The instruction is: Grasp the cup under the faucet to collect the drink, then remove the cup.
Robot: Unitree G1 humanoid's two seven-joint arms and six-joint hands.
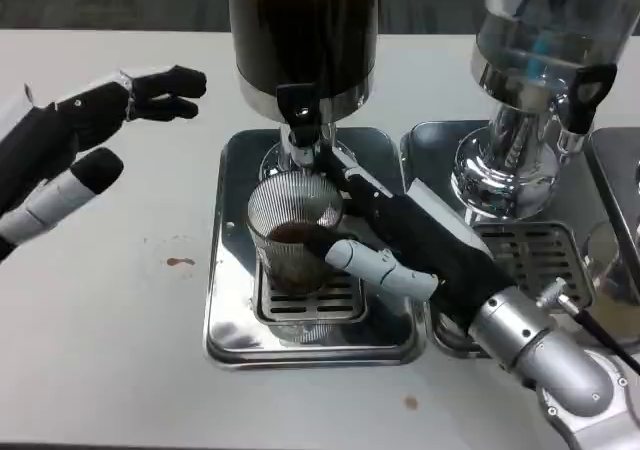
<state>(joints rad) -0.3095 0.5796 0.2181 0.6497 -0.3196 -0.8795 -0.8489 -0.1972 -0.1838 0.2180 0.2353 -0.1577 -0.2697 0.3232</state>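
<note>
My right hand (400,235) reaches for cup (295,240) from its right side, fingers open at ribbed wall, not yet gripping. Cup upright on slotted grate of steel drip tray (225,300), directly under faucet (302,130) of dark dispenser (300,30); long axis vertical. Cup clear ribbed glass or plastic, dark drink low inside. My left hand (70,145) well apart over white surface (100,350), fingers spread, holding nothing. Removal, I judge, means pulling cup toward me, kept level.

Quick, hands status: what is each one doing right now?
Left hand: open, holding nothing, beside the dispenser.
Right hand: open at the cup under the faucet, not yet gripping.
</note>
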